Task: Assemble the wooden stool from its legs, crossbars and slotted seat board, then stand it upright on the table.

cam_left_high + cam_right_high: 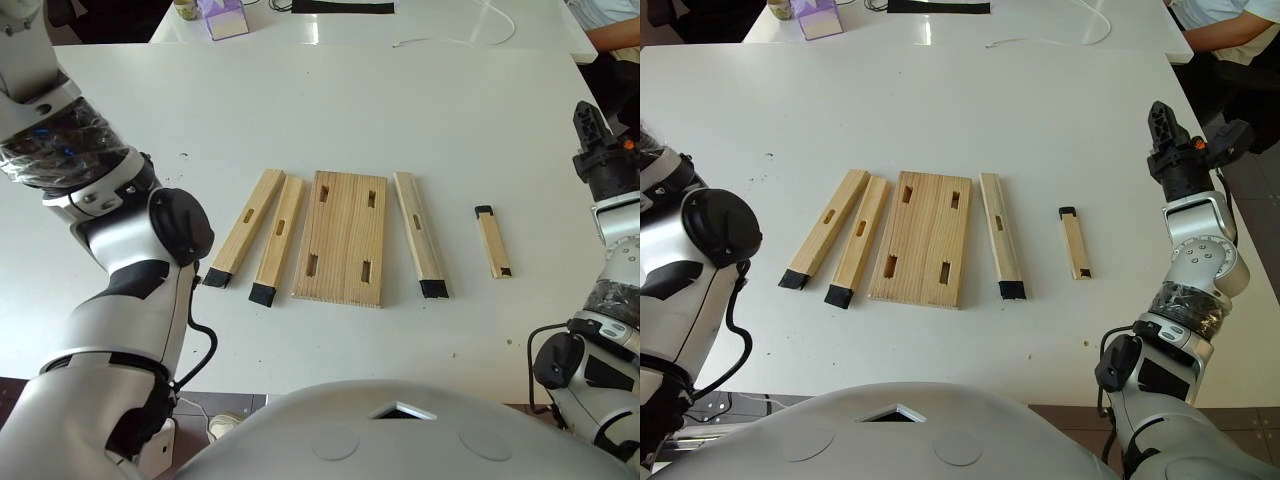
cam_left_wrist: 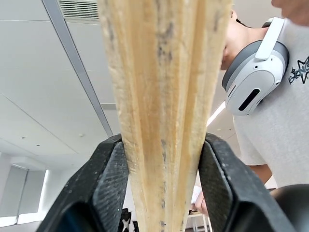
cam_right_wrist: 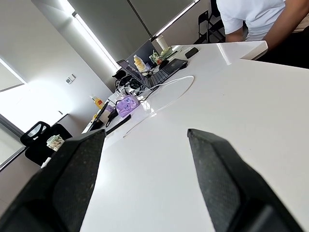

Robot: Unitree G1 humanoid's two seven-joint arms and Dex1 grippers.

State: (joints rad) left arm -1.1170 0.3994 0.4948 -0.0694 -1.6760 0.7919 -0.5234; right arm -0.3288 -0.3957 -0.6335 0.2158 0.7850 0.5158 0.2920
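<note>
1. Bare table (image 1: 330, 110) lies open above and beside the parts.
2. The seat board (image 1: 341, 238) lies flat at centre, with two legs (image 1: 245, 228) left of it, a third leg (image 1: 419, 232) right and a short crossbar (image 1: 493, 242) farther right.
3. Your left gripper (image 2: 163, 179) clamps a wooden bar (image 2: 164, 72) whose ends are cut off.
4. Your right gripper (image 3: 145, 179) is spread wide at the right edge, holding nothing.

- I see a broad white table (image 1: 350, 100), with a second white table (image 1: 350, 28) just behind it.
- Overhead are ceiling light strips (image 3: 89, 35) and a vent (image 2: 79, 8).
- Black chairs (image 3: 36, 140) stand near a grey wall (image 3: 43, 53).
</note>
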